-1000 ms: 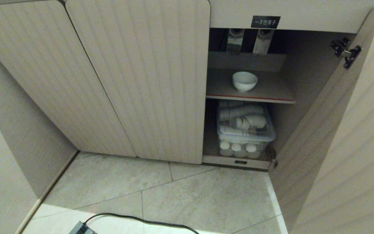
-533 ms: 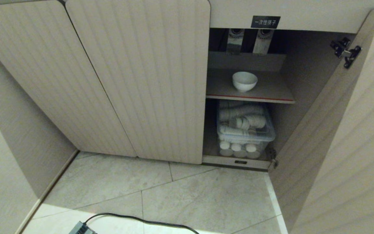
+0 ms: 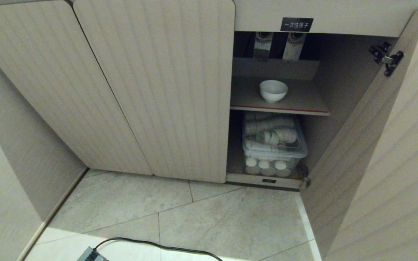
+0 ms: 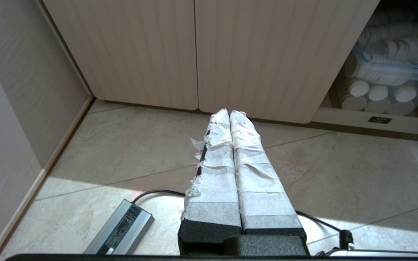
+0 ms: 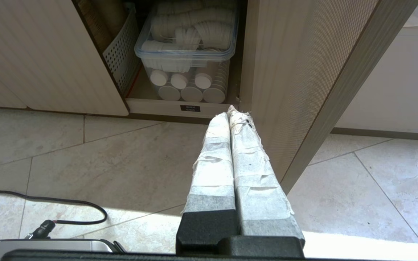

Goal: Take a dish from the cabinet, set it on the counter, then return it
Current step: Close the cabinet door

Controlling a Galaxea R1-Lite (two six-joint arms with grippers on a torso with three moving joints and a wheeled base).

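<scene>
- Cabinet (image 3: 165, 90): pale beige wood-grain unit with vertically ribbed doors. Two doors on the left are seen closed; the right-hand door (image 3: 376, 145) is swung wide open, with a black hinge (image 3: 386, 58) shown on its inner face.
- Label (image 3: 296, 24): small black plate with white characters, fixed above the open compartment.
- Shelf (image 3: 303, 101): red-edged board in the upper part of the open compartment.
- Dish (image 3: 273, 90): small white glossy bowl, set upright near the middle of the shelf, untouched by either arm.
- Clear box (image 3: 275, 145): lidded plastic container on the cabinet floor below the shelf, filled with stacked white cups and lids.
- Perforated basket (image 5: 122, 54): stood just beside the clear box, at the side nearer the closed doors.
- Left gripper (image 4: 229, 113): not seen from the head camera; in its wrist view it is held above the floor tiles (image 3: 194, 217) in front of the closed doors. Its tape-wrapped fingers (image 4: 214, 152) are pressed together, nothing between them.
- Right gripper (image 5: 232, 110): likewise outside the head view; held low above the floor near the edge of the open door. Its taped fingers (image 5: 247, 152) are clenched empty.
- Power brick (image 4: 122, 232) and black cable (image 3: 158, 245): laid on the floor near the robot.
</scene>
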